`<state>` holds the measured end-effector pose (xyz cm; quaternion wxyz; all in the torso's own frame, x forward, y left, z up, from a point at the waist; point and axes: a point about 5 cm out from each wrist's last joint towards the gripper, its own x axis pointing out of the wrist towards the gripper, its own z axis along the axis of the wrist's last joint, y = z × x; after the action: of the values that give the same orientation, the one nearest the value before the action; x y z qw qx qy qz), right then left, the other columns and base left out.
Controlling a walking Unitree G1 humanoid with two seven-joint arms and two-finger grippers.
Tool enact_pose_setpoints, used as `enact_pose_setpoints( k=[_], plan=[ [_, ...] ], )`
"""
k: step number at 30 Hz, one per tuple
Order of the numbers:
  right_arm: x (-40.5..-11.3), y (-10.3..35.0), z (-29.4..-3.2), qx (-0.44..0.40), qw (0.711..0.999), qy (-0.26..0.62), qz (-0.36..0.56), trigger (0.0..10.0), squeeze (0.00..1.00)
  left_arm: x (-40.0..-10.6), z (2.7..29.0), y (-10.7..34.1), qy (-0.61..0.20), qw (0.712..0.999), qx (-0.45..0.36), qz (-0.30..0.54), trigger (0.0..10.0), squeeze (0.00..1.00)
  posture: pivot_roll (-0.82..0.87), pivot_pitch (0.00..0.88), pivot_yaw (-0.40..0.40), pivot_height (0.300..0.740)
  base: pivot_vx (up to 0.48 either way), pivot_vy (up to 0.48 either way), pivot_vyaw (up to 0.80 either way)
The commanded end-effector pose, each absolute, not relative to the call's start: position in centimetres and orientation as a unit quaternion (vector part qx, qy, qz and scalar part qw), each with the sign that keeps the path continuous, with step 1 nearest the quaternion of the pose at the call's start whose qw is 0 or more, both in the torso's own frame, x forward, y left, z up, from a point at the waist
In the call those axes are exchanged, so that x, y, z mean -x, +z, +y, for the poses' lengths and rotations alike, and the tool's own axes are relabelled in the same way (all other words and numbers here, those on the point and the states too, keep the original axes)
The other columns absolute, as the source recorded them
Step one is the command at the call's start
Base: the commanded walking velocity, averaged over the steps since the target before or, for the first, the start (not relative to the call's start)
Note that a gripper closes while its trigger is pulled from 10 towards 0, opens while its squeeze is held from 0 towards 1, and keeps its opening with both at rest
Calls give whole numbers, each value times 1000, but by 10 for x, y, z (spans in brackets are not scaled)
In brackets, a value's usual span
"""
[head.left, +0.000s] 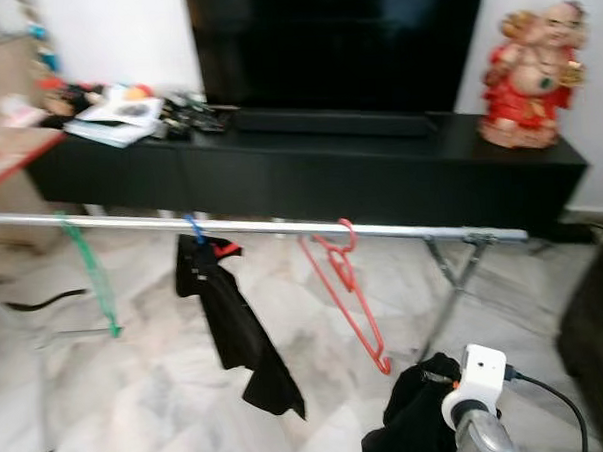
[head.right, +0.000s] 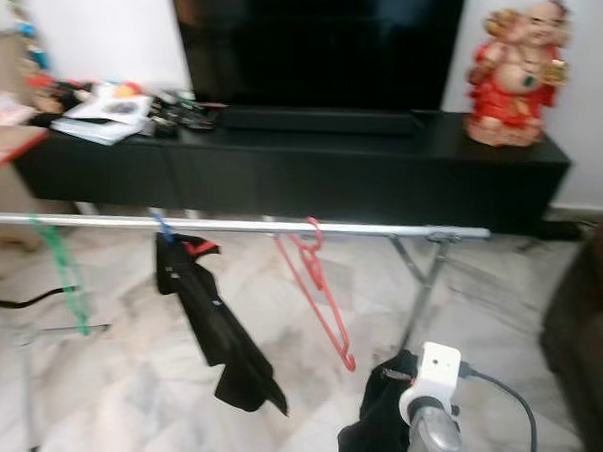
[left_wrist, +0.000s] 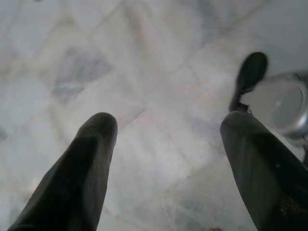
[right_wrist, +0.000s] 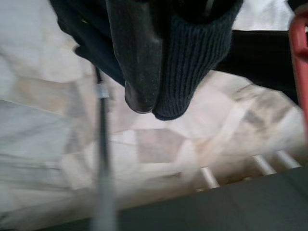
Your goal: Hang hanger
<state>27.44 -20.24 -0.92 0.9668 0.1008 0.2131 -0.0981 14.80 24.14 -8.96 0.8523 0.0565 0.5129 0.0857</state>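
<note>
Black garment (head.left: 415, 416) clamped in right gripper (right_wrist: 144, 98); rail (head.left: 402, 229) lying crosswise at twelve o'clock, well apart; left gripper (left_wrist: 168, 139) wide open, empty.

Dark cloth (right_wrist: 192, 53) hides the right gripper's jaws; the rail (head.left: 251, 226) runs off the left edge.
</note>
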Motion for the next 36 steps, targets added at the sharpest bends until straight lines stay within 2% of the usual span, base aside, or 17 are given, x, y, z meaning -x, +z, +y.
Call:
enact_pose_setpoints(
  k=[1,10,36],
  plan=[
    [-274,-10,-204,-110,965,-110,212,10000,0,-142,242,-92,97,848,-49,519,10000,0,87,0,32,740,0,0,0],
    [-274,-10,-206,-126,962,-117,210,10000,0,-142,241,-92,92,847,-51,520,10000,0,91,0,28,740,0,82,0],
    [-278,-8,-206,-116,964,-115,210,10000,0,-144,237,-92,87,849,-48,519,10000,0,85,0,13,740,0,317,0]
  ],
)
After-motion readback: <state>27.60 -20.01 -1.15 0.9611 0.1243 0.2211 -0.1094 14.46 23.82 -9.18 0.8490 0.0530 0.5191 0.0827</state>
